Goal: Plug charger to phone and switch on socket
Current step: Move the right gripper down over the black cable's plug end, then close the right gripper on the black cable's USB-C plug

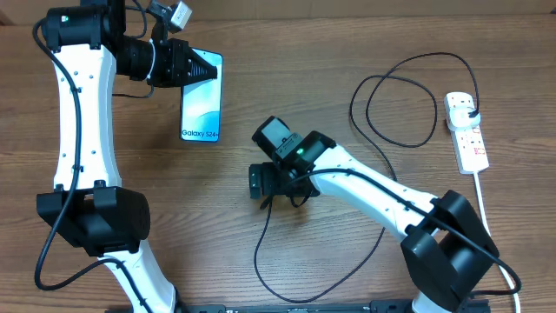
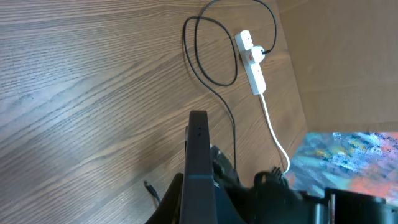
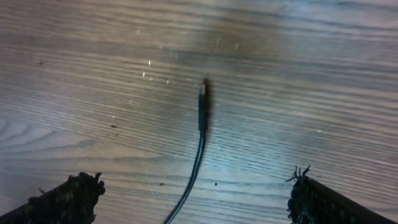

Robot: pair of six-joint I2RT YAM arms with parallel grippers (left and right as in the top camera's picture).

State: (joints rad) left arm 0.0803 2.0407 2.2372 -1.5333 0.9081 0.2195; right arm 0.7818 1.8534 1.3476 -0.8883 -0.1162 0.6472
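Our right tool (image 1: 254, 183), fingers spread wide apart, hovers over the counter (image 1: 330, 52) just down-right of the phone (image 1: 201, 109), with the connector tip (image 3: 203, 102) of the charger (image 3: 193, 168) lying loose ahead of it. We judge the cable light and limp, best pinched on the short stiff connector body behind the tip. The left tool (image 1: 208, 68) sits over the phone's top end, and we cannot tell whether it is gripping; the socket (image 1: 469, 130) lies far right of the phone.

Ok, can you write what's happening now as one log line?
left gripper: holding phone | right gripper: open above charger tip | socket: untouched
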